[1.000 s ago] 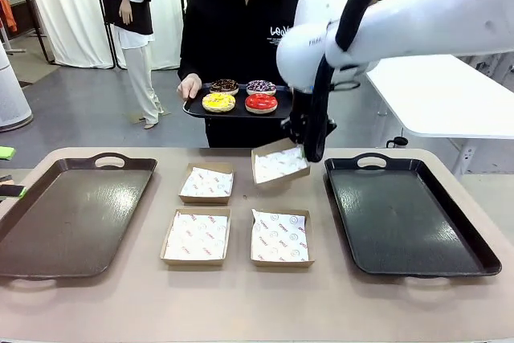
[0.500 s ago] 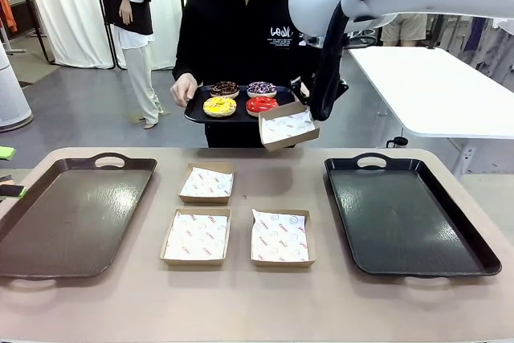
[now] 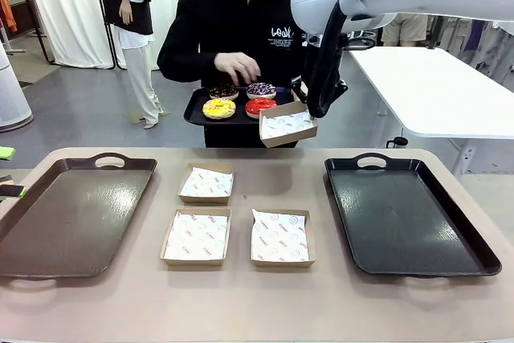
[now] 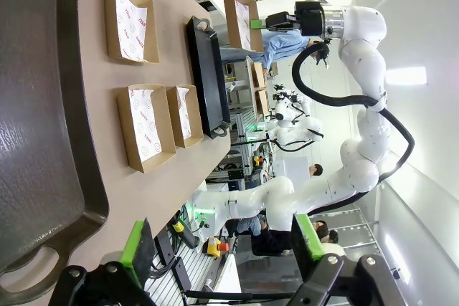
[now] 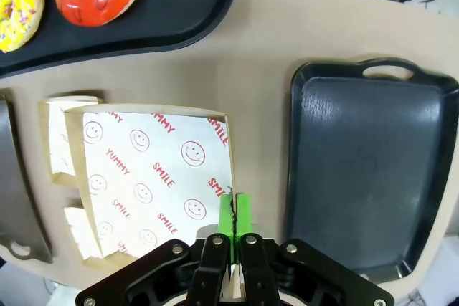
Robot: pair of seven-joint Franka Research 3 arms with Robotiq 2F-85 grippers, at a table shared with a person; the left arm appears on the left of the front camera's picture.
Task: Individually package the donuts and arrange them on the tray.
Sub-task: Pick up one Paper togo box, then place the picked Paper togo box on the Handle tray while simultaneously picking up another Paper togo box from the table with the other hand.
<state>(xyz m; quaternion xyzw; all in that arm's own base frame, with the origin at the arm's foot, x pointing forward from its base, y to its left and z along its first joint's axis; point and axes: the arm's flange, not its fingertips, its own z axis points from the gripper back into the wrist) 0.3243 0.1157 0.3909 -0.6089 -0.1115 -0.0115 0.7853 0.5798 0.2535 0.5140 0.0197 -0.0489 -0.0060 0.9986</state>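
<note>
1. The table (image 3: pixel 257 303) carries a brown tray (image 3: pixel 48 222) at the left and a black tray (image 3: pixel 401 222) at the right. Both are bare, so as I judge it nothing has been arranged yet.
2. At the far side a person holds a dark serving tray (image 3: pixel 197 114) just beyond the table's far edge, with a hand (image 3: pixel 237 66) hovering over its far side.
3. Three paper-lined cardboard boxes lie empty in the middle of the table: one far (image 3: pixel 206 183), two near (image 3: pixel 196 235) (image 3: pixel 281 238). A fourth box (image 3: pixel 287 124) is held up in the air just right of the serving tray, also empty.
4. All four donuts sit unpackaged on the serving tray: the yellow donut (image 3: pixel 218 107) and red donut (image 3: pixel 260 104) nearer, the chocolate donut (image 3: pixel 222 91) and sprinkled donut (image 3: pixel 261 87) farther. Every one has yet to be boxed and set down, so the job looks barely begun.
5. The right gripper (image 5: pixel 234 209) is pinched tight on the raised box's rim. The left gripper (image 4: pixel 221 249) stands wide apart with nothing between its pads, held well above the table at its left edge.
6. The box liner reads "YUMMY" and "SMILE" in red, among smiley faces. The right arm shows "FRAN". The white print on the person's shirt is too small to read.
</note>
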